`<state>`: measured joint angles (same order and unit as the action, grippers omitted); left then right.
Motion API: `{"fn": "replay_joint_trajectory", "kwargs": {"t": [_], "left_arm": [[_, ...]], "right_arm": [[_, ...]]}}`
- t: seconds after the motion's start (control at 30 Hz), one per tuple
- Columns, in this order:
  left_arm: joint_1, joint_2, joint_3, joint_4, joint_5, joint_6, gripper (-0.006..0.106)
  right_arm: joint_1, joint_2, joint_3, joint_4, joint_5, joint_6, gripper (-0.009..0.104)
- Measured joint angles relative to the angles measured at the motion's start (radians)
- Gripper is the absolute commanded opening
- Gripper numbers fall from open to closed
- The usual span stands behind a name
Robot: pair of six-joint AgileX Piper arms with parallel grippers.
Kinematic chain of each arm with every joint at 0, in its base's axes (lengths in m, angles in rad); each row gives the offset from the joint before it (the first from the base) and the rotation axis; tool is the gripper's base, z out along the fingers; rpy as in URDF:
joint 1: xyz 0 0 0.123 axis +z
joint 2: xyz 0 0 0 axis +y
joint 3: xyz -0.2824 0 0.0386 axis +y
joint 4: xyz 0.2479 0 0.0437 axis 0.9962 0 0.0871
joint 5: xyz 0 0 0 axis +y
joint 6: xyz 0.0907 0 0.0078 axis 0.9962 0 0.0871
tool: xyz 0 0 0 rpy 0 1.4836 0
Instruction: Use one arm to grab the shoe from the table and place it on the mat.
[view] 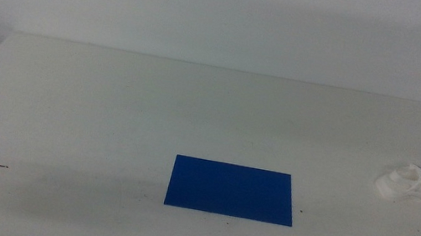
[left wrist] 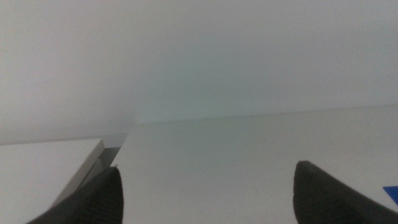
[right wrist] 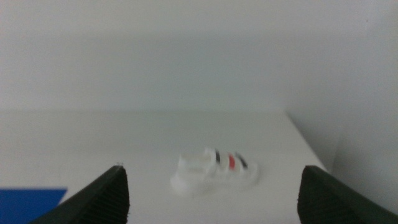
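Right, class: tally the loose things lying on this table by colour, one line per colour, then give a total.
White with dark and red straps: 1, the shoe, near the table's right edge.
Dark blue: 1, the mat, lying flat near the front middle.
Total: 2

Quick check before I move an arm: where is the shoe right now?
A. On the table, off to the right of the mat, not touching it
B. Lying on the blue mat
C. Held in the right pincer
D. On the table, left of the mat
A: in the middle view the shoe sits on the white table well to the right of the blue mat, with bare tabletop between them and no pincer on it.
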<state>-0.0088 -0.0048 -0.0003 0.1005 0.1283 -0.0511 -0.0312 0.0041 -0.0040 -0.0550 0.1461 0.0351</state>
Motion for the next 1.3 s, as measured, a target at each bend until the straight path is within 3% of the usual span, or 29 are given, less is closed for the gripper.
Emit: {"fn": "replay_joint_trajectory", "kwargs": {"t": [0.2,0.47,0.7,0.8,0.87,1.03,1.3], "left_arm": [[0.000,0.000,0.000,0.000,0.000,0.000,0.094],[0.000,0.000,0.000,0.000,0.000,0.000,0.094],[0.000,0.000,0.000,0.000,0.000,0.000,0.094],[0.000,0.000,0.000,0.000,0.000,0.000,0.094],[0.000,0.000,0.000,0.000,0.000,0.000,0.094],[0.000,0.000,0.000,0.000,0.000,0.000,0.094],[0.000,0.000,0.000,0.000,0.000,0.000,0.094]], "right_arm": [[0.000,0.030,-0.122,0.030,0.183,0.002,0.093],[0.000,0.343,-0.456,0.035,0.273,0.002,0.093],[0.000,0.692,-0.779,0.124,0.601,0.017,0.093],[0.000,0.854,-0.902,0.139,0.750,0.141,0.093],[0.000,0.968,-0.978,0.127,0.822,0.311,0.093],[0.000,1.174,-1.080,0.085,0.851,0.662,0.093],[-0.008,1.439,-1.166,0.055,0.848,0.846,0.093]]}}
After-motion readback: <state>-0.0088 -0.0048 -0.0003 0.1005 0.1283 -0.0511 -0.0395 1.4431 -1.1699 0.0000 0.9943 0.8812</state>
